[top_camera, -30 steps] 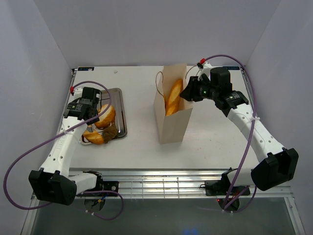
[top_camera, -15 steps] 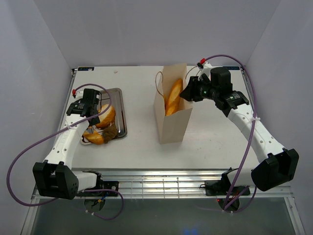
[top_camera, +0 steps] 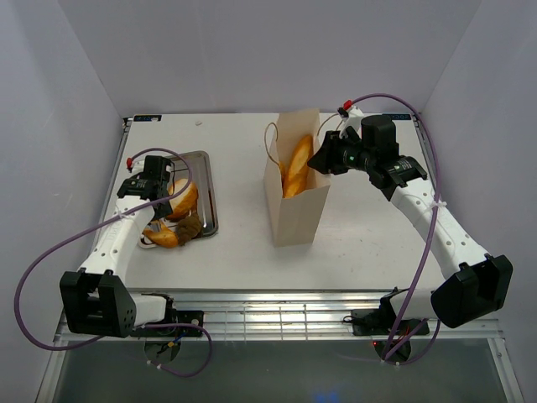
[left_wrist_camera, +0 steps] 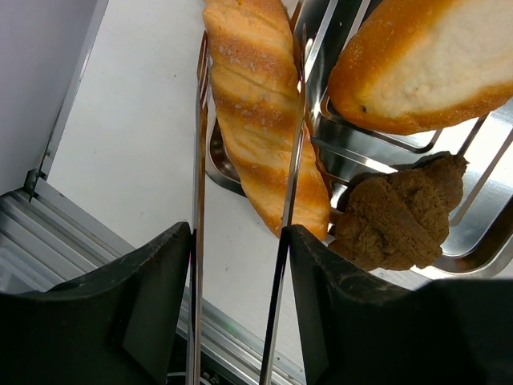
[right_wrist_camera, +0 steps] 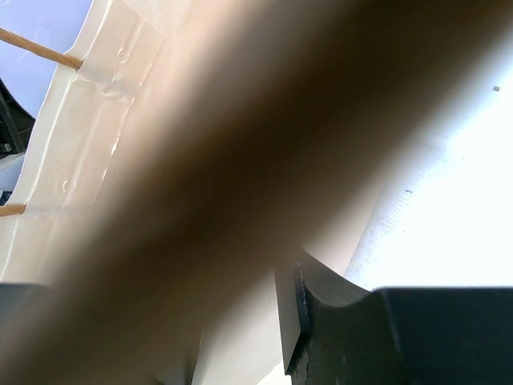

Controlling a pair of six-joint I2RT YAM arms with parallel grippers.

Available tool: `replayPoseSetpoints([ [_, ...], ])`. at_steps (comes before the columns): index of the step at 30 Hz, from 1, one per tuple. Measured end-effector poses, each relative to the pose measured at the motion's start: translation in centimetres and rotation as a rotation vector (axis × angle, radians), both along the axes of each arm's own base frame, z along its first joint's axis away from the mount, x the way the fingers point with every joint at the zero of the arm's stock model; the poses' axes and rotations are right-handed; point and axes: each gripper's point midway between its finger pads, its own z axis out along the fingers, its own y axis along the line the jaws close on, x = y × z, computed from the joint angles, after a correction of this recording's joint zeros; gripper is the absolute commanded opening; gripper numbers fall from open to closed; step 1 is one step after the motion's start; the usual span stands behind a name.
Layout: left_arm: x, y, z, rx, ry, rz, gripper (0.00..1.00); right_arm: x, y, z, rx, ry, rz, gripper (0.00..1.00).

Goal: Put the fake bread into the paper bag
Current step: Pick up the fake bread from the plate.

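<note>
Fake bread loaf [left_wrist_camera: 260,120] lies lengthwise between tongs [left_wrist_camera: 198,200] clamped in the left end effector [left_wrist_camera: 239,321], at the tray's [top_camera: 204,180] near edge; right end effector [top_camera: 321,159] straddles the paper bag's [top_camera: 295,210] rim.

A robotics lab test cell is shown. A white table [top_camera: 243,252] is boxed in by plain pale panels: a left panel [top_camera: 50,126] at 9 o'clock, a back panel [top_camera: 268,50] at 12 and a right panel [top_camera: 495,101] at 3. A left arm [top_camera: 113,248] and a right arm [top_camera: 445,227] are bolted at 7 and 5 o'clock, purple cables [top_camera: 382,95] are looped from them, and a slotted aluminium frame [top_camera: 285,312] is seen at 6 o'clock. Props are set out: glossy fake bread [top_camera: 186,197] on a steel tray [top_camera: 204,172] at 9 o'clock, a paper bag [top_camera: 298,214] near the centre.
</note>
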Motion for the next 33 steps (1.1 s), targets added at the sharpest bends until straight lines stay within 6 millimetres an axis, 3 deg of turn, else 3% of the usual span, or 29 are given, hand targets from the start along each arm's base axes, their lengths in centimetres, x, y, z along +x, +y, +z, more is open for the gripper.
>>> replayPoseSetpoints([
  [4, 0.2, -0.1, -0.4, -0.009, 0.004, 0.001, 0.53, 0.0, 0.0, 0.0, 0.001, 0.001, 0.002, 0.41],
  [6, 0.3, -0.1, -0.4, -0.012, -0.001, 0.003, 0.39, 0.0, 0.0, 0.0, 0.001, 0.001, 0.001, 0.41],
  [12, 0.3, -0.2, -0.4, -0.014, 0.002, -0.005, 0.16, 0.0, 0.0, 0.0, 0.003, 0.003, 0.0, 0.41],
  [17, 0.6, -0.4, 0.4, -0.027, -0.011, -0.013, 0.06, 0.0, 0.0, 0.0, 0.005, 0.005, -0.001, 0.42],
  [19, 1.0, -0.6, 1.3, -0.04, -0.029, -0.021, 0.0, 0.0, 0.0, 0.0, 0.005, 0.006, -0.003, 0.42],
  [29, 3.0, -2.1, 8.2, -0.118, -0.207, -0.069, 0.0, 0.2, -0.3, -0.2, -0.005, 0.015, -0.028, 0.41],
  [33, 3.8, -3.5, 11.8, -0.189, -0.313, -0.117, 0.0, 0.3, -0.5, -0.1, -0.013, 0.026, -0.041, 0.41],
])
